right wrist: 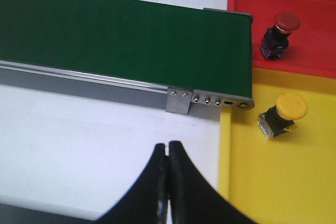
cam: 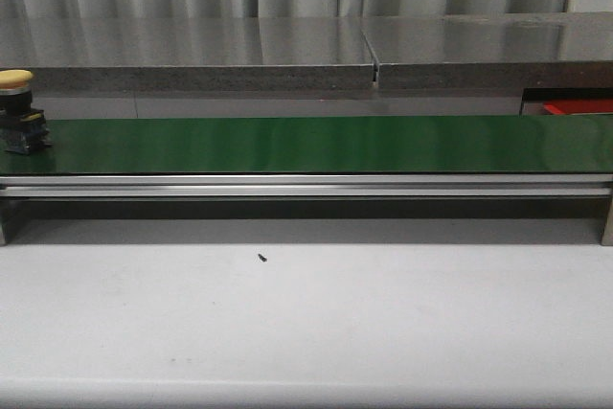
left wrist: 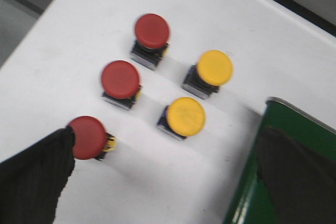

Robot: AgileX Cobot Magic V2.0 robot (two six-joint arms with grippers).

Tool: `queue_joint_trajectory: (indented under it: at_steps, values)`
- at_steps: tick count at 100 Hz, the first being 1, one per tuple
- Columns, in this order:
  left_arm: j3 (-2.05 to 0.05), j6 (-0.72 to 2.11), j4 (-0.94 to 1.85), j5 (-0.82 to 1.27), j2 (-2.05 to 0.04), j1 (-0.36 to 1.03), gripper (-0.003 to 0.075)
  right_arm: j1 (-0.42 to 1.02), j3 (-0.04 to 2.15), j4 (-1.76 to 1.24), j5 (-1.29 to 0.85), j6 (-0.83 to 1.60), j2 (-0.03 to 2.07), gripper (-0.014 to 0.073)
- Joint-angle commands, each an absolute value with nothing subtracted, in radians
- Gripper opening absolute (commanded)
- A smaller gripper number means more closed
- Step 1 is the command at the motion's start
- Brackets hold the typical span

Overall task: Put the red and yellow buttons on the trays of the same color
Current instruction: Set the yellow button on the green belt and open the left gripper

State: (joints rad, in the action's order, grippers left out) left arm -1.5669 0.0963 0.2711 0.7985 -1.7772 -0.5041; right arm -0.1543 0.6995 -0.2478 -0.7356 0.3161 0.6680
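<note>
- Left gripper (left wrist: 168, 182): jaws spread wide apart, one black finger (left wrist: 31, 177) at each side of its wrist view;
- Right gripper (right wrist: 167, 182): fingers pressed together, nothing between them

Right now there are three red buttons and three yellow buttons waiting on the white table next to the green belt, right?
Not quite. The left wrist view shows three red buttons but only two yellow buttons on the white table beside the green belt.
</note>
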Motion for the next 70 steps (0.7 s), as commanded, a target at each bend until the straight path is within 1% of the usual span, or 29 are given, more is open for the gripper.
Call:
queue_joint_trajectory:
  at_steps: [1, 22, 70]
  values:
    - [-1.598, 0.084, 0.291, 0.739, -1.743, -0.547, 0.0673, -0.155, 0.723, -0.264, -0.680, 0.322, 0.667, -0.0067]
    - [-1.598, 0.086, 0.305, 0.767, -1.823, -0.595, 0.0673, -0.155, 0.723, -0.264, -0.680, 0.322, 0.667, -0.0067]
    - [-1.598, 0.166, 0.305, 0.723, -1.957, -0.598, 0.0672, -0.155, 0.723, -0.264, -0.680, 0.322, 0.667, -0.0067]
